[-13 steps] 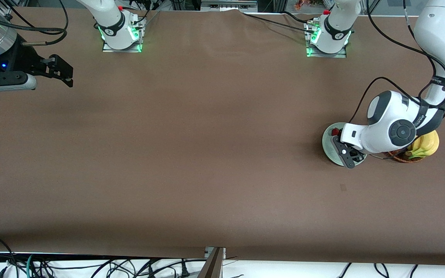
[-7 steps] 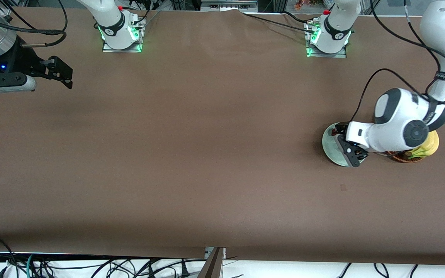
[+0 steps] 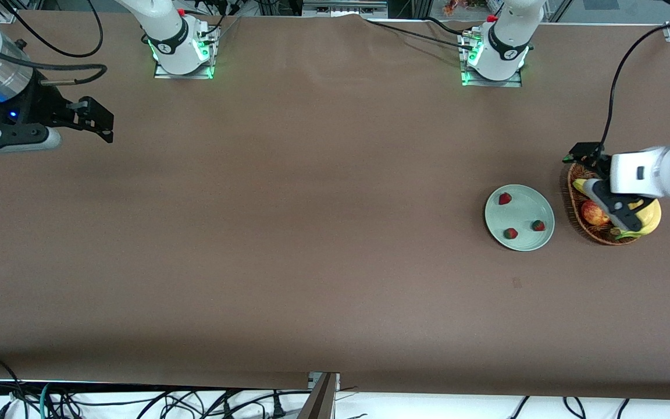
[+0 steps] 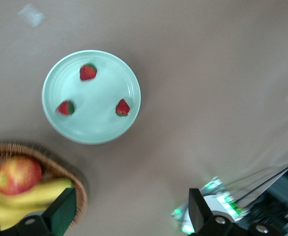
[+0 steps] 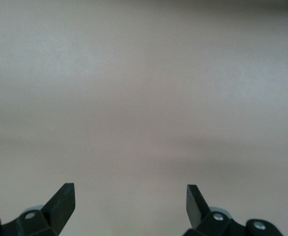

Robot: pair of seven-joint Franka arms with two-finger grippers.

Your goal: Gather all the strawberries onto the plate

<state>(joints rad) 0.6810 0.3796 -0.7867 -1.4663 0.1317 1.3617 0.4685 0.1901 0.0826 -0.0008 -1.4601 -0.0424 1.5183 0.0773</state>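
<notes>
The pale green plate (image 3: 521, 205) lies on the brown table toward the left arm's end, and three strawberries rest in it (image 3: 505, 198) (image 3: 510, 233) (image 3: 538, 225). The left wrist view looks straight down on the plate (image 4: 97, 125) and the same berries (image 4: 88, 72) (image 4: 65, 107) (image 4: 122, 107). My left gripper (image 3: 609, 205) (image 4: 132, 211) hangs open and empty, high over the wicker basket beside the plate. Over the table's edge at the right arm's end, my right gripper (image 3: 101, 119) (image 5: 130, 201) waits open, with only bare table under it.
A brown wicker basket (image 3: 572, 198) (image 4: 65, 169) stands beside the plate, toward the left arm's end of the table. It holds a red apple (image 3: 594, 213) (image 4: 18, 174) and bananas (image 3: 652, 215) (image 4: 33, 196). Both arm bases stand along the table's edge farthest from the front camera.
My left gripper opened over the plate, rose and swung away to above the basket, uncovering three strawberries in the plate. The right arm barely shifted.
</notes>
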